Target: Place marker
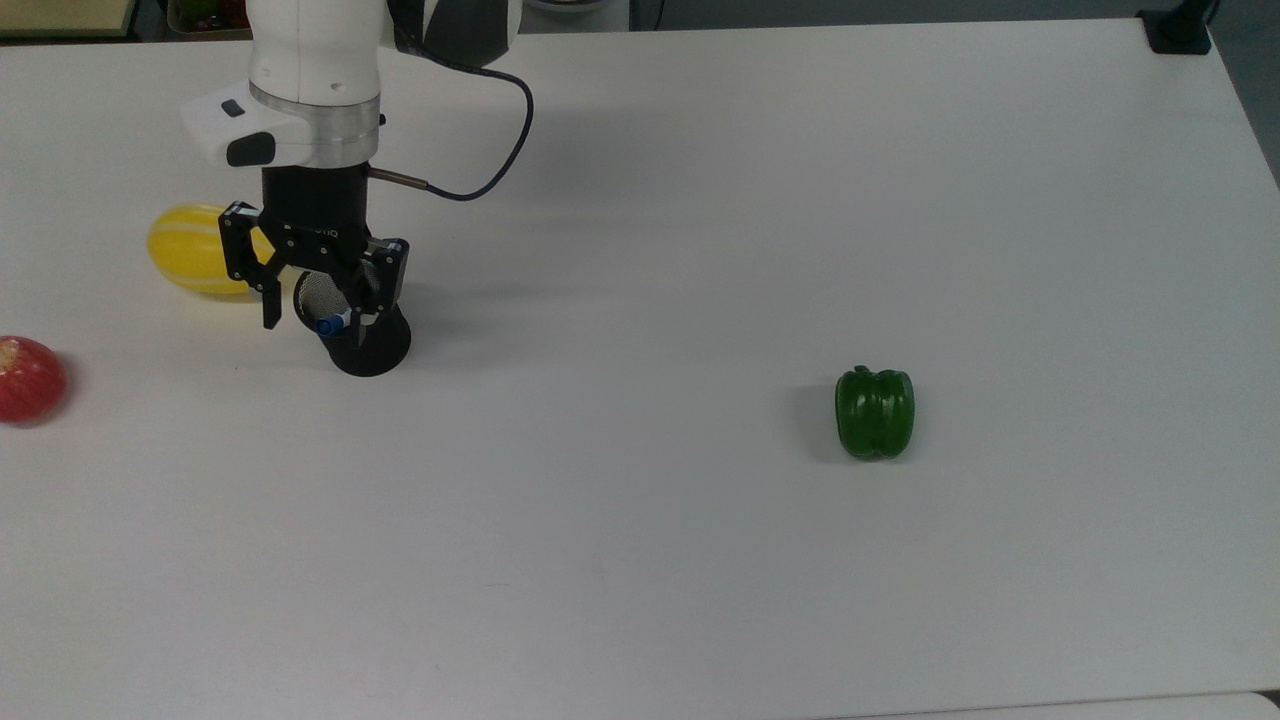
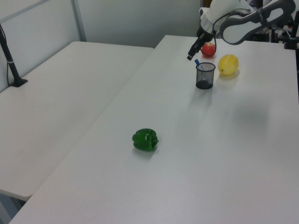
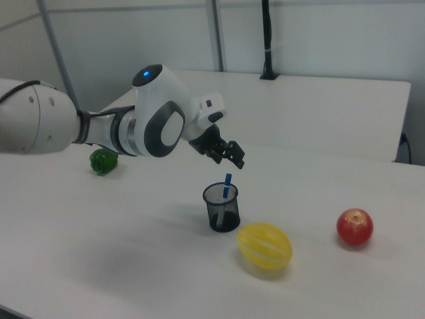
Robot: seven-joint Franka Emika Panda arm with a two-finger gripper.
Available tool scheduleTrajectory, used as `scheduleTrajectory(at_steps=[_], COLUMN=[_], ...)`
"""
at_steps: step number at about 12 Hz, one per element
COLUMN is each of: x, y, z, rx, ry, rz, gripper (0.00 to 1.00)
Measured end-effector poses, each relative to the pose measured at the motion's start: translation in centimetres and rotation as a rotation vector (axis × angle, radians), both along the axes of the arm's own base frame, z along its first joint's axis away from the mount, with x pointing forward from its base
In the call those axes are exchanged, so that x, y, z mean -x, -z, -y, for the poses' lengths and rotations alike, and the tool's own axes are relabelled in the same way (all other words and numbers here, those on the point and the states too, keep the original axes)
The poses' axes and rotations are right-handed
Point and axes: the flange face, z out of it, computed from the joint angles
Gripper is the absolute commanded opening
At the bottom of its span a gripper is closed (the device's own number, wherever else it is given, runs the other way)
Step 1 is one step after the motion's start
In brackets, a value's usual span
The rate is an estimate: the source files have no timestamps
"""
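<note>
The marker (image 1: 326, 326) stands tilted inside the black mesh cup (image 1: 372, 348), its blue end poking just above the rim. In the right view the marker (image 3: 227, 184) leans on the far side of the cup (image 3: 222, 207); in the left view its blue tip (image 2: 197, 62) rises above the cup (image 2: 205, 75). My gripper (image 1: 320, 305) hovers right above the cup, open, its fingers spread to either side of the marker's top and holding nothing. It sits a little above the cup in the right view (image 3: 229, 154) and the left view (image 2: 195, 50).
A yellow striped melon (image 1: 190, 250) lies just beside the cup on the top view's left, a red apple (image 1: 28, 378) at that edge. A green pepper (image 1: 875, 411) rests far off on the top view's right. The white table (image 1: 640, 560) stretches wide around them.
</note>
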Motion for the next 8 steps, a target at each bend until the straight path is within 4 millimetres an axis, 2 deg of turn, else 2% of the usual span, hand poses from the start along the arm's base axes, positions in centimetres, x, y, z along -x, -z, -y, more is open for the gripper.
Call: scheduleTrajectory(at_steps=[3,4,6,8], x=[-0.1,-0.2,-0.4,-0.1], y=[0.0,-0.2,-0.5,-1.7], z=[-0.7,-1.7,-5.3,-9.2], rx=[0.0,-0.002,-0.004,0.001], ry=[-0.01,-0.025,-0.068,-0.101], rz=[0.001,0.004,-0.022,-0.096], gripper=[1.0,1.0,1.0,1.0])
